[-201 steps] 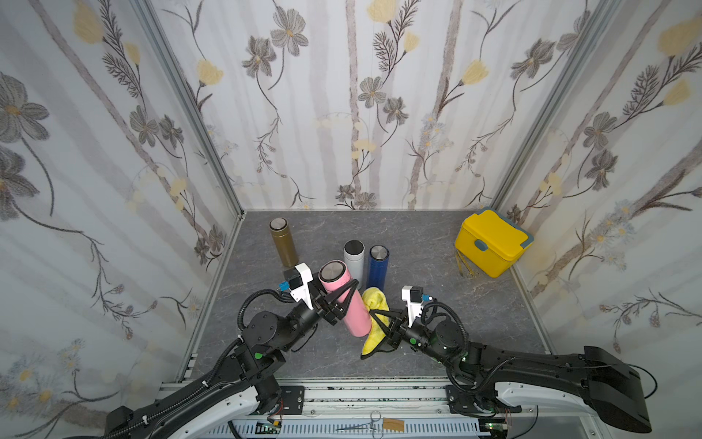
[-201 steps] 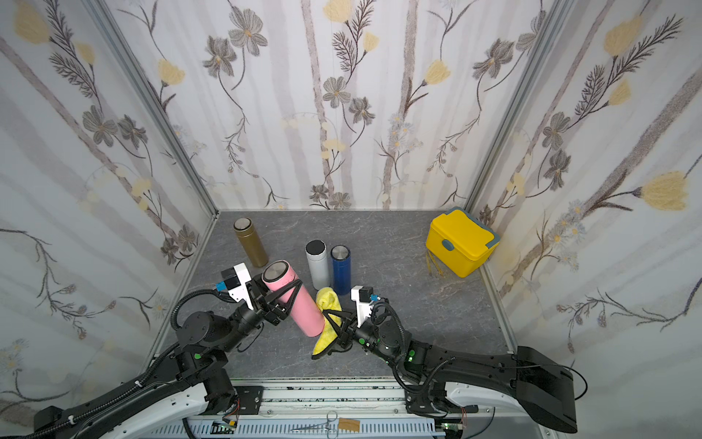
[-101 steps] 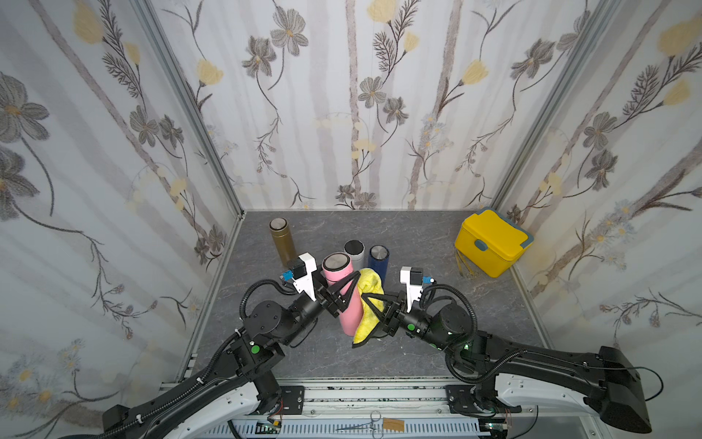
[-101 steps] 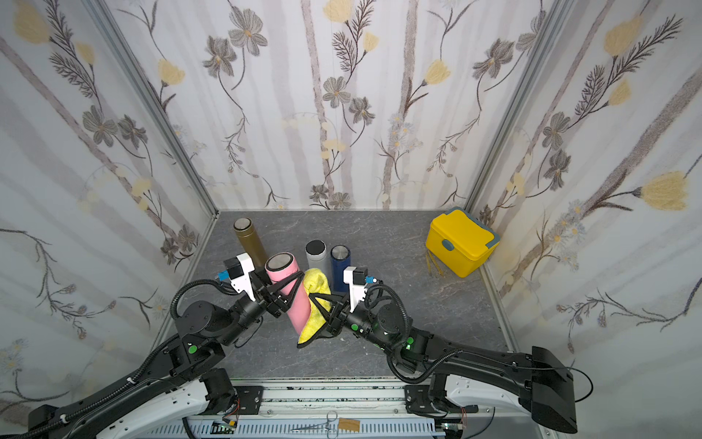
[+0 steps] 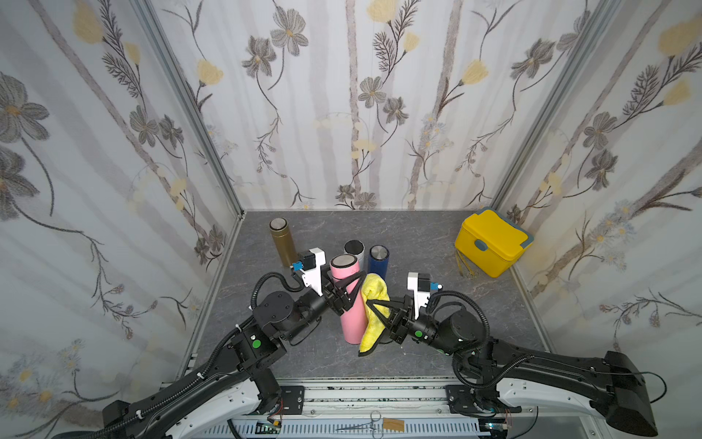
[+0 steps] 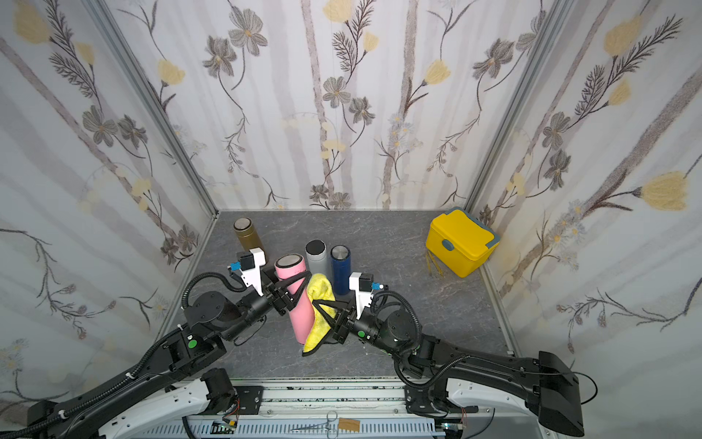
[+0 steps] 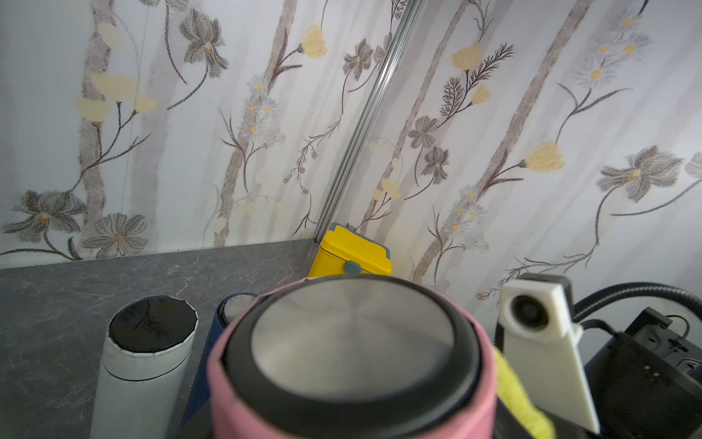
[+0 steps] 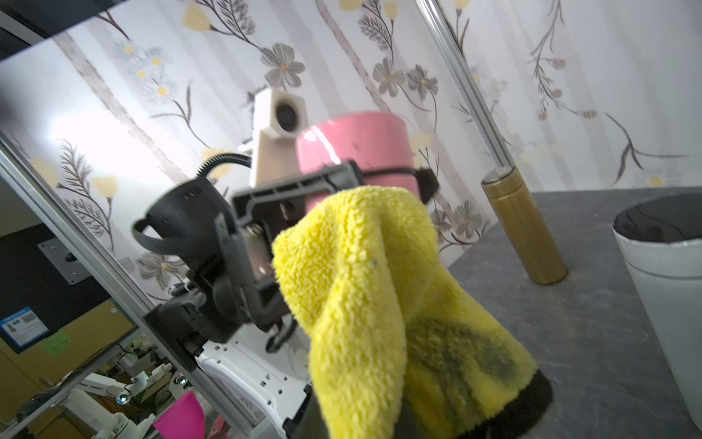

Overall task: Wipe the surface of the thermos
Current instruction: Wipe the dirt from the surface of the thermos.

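Pink thermos [image 5: 348,300] clamped in left pincer [image 5: 343,289], apparently lifted.

Both arms are built from black links and round black joint housings, with white shells at the bases. A green dot is carried on each. Ribbed black cable conduit is looped beside each wrist. A white camera bracket with a blue connector is fitted above the left pincer [image 5: 343,290] and right pincer [image 5: 376,309]; thin black triangular fingers are used.
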